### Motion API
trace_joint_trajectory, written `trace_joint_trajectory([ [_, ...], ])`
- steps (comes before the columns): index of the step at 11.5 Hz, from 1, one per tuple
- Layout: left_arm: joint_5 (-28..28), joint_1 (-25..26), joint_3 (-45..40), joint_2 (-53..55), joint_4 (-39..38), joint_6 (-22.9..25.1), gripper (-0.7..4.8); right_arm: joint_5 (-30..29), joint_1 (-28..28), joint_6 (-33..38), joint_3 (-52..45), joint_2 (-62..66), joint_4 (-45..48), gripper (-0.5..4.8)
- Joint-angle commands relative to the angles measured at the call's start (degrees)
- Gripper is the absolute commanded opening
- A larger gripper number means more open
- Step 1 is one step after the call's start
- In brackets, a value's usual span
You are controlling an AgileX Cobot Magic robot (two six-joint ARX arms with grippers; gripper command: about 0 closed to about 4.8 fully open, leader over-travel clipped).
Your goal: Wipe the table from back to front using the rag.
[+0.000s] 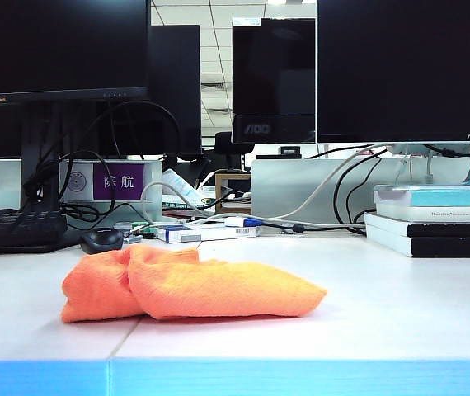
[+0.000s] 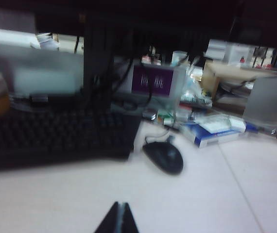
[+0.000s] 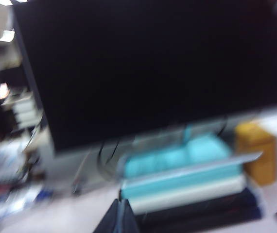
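rag (image 1: 187,285) bunched on surface (image 1: 400,305), in front of mouse (image 1: 101,240). left gripper (image 2: 118,217) pressed together above surface near mouse. right gripper (image 3: 120,214) pressed together, facing monitor (image 3: 148,68).

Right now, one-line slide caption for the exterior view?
Crumpled orange rag lies untouched on the white table before monitors, keyboard and mouse; no arms visible.

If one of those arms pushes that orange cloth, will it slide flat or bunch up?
The soft orange microfibre rag lies folded and lumpy, so it will probably bunch and drape limply. It looks light. On the smooth white table it should slide easily.
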Motion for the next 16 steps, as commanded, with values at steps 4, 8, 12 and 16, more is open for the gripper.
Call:
trace_joint_trajectory([
  [4,3.3,0.0,20.7,21.9,-5.5,-0.4,-0.05,-7.5,0.1,-1.0,23.2,17.5,-7.8,-0.01],
  [8,21.0,-0.9,44.7,45.1,-13.6,-0.6,-0.05,-29.6,0.2,-3.7,43.4,33.8,-18.3,-0.01],
  [12,21.0,-9.4,51.1,54.4,-16.8,0.5,-0.05,-40.0,1.0,-3.8,49.9,40.6,-26.6,-0.02],
  [16,18.0,-21.5,51.1,62.2,-20.5,1.6,-0.05,-37.7,12.4,-7.0,49.9,43.9,-36.1,-0.02],
])
